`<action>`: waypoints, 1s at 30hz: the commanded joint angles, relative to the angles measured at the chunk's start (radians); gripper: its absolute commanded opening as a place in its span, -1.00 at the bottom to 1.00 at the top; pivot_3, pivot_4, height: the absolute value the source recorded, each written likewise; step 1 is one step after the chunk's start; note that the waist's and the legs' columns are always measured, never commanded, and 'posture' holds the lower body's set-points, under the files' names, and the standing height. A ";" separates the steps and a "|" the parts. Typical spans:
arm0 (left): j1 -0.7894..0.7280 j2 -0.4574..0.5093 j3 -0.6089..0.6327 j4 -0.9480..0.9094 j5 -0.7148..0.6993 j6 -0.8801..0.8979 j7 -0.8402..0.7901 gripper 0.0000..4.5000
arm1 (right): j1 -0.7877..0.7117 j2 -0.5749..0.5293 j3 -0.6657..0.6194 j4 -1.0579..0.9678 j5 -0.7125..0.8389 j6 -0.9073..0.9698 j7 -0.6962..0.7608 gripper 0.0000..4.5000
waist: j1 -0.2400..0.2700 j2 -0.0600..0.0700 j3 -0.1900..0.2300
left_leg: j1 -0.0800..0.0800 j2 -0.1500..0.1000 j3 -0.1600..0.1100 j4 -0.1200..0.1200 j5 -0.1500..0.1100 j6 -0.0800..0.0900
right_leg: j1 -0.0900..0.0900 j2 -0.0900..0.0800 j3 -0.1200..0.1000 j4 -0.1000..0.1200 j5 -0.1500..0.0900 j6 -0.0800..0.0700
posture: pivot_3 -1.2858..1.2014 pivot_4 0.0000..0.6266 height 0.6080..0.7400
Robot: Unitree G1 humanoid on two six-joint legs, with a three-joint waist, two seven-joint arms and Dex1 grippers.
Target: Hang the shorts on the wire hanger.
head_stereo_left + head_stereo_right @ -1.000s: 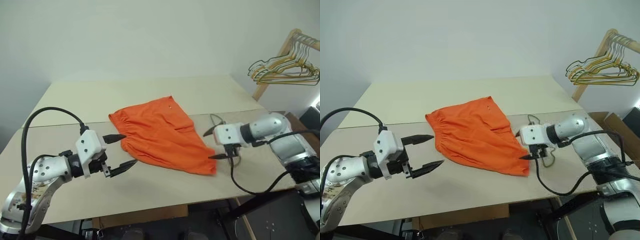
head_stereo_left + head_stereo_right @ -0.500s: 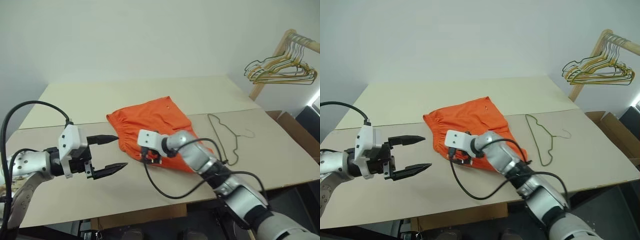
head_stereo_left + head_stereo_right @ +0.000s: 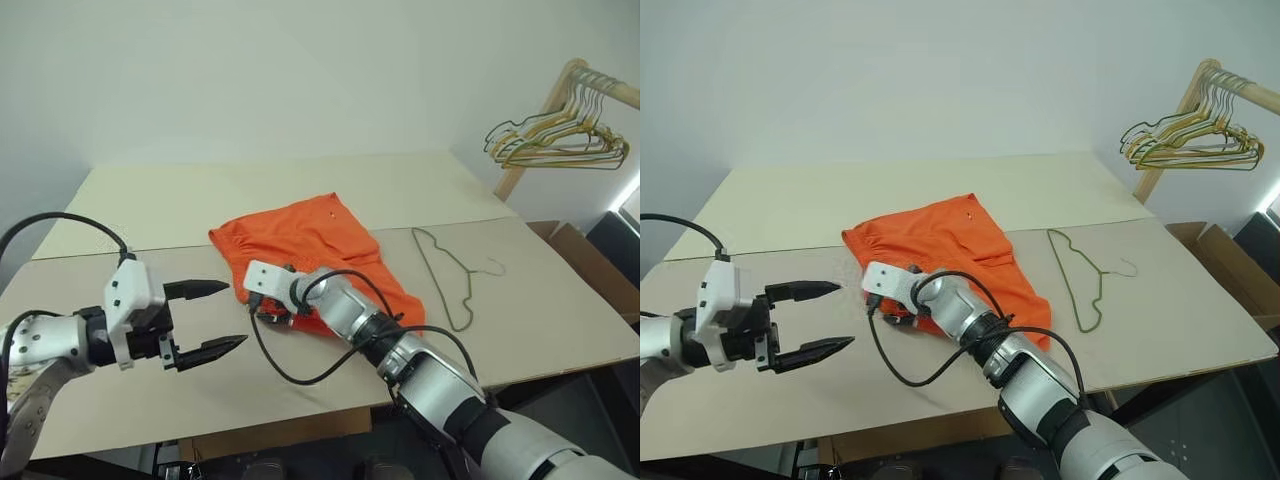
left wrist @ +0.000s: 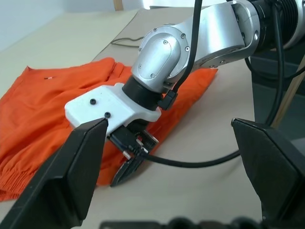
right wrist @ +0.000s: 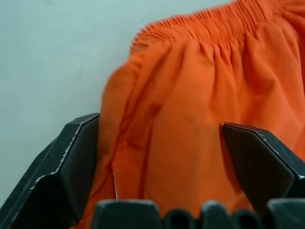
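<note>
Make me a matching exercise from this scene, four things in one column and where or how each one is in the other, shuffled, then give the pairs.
Things
1. shorts
2. wire hanger
3. left gripper
4. right gripper

Places or states
A. open above bare table, apart from the fabric
B. lying flat on the table beside the orange fabric
C. open at the fabric's gathered waistband edge
D. spread in a heap mid-table

Pairs: 1-D, 2-B, 3-A, 4-C
</note>
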 commanded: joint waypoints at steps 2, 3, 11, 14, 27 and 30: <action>0.052 0.021 0.085 -0.028 0.020 0.017 0.012 1.00 | -0.069 0.091 -0.023 0.080 -0.025 -0.052 -0.069 0.74 | -0.001 0.000 0.000 | 0.001 0.001 0.000 -0.001 0.001 -0.002 | 0.000 0.001 0.000 0.000 0.000 -0.001 | 0.20 -1.00 1.00; 0.066 0.020 0.097 -0.028 0.023 0.011 0.006 1.00 | -0.066 0.090 -0.021 0.080 -0.024 -0.059 -0.065 0.62 | 0.000 0.000 0.000 | 0.001 0.001 0.000 -0.002 0.001 -0.002 | -0.001 0.001 0.000 0.000 -0.001 -0.001 | 0.20 -1.00 1.00; 0.079 0.012 0.103 -0.032 0.032 -0.009 0.002 1.00 | 0.035 -0.018 0.016 -0.146 -0.025 -0.047 0.082 -0.59 | 0.002 0.000 0.000 | 0.000 0.002 -0.002 -0.006 0.003 -0.004 | -0.002 0.002 0.000 0.000 -0.002 -0.003 | 0.19 -1.00 1.00; 0.055 0.012 0.075 -0.024 0.035 -0.015 0.001 1.00 | 0.101 -0.097 0.034 -0.302 -0.028 -0.061 0.167 -0.96 | 0.006 0.000 0.000 | 0.000 0.002 -0.002 -0.006 0.003 -0.004 | -0.002 0.002 0.000 0.000 -0.002 -0.003 | 0.18 -1.00 1.00; -0.064 0.045 -0.038 0.104 0.093 -0.077 -0.086 1.00 | 0.314 -0.586 -0.024 -0.686 0.154 -0.560 0.601 -0.96 | -0.020 -0.005 -0.002 | 0.001 0.002 -0.004 -0.006 0.007 0.005 | -0.001 0.001 0.000 -0.001 -0.002 -0.003 | 0.10 -1.00 1.00; -0.088 0.056 -0.087 0.165 0.157 -0.143 -0.127 1.00 | 0.331 -0.676 -0.063 -0.701 0.197 -0.652 0.669 -0.96 | -0.026 -0.005 -0.002 | 0.002 0.002 -0.004 -0.006 0.006 0.005 | -0.001 0.001 0.001 -0.001 -0.002 -0.003 | 0.09 -1.00 1.00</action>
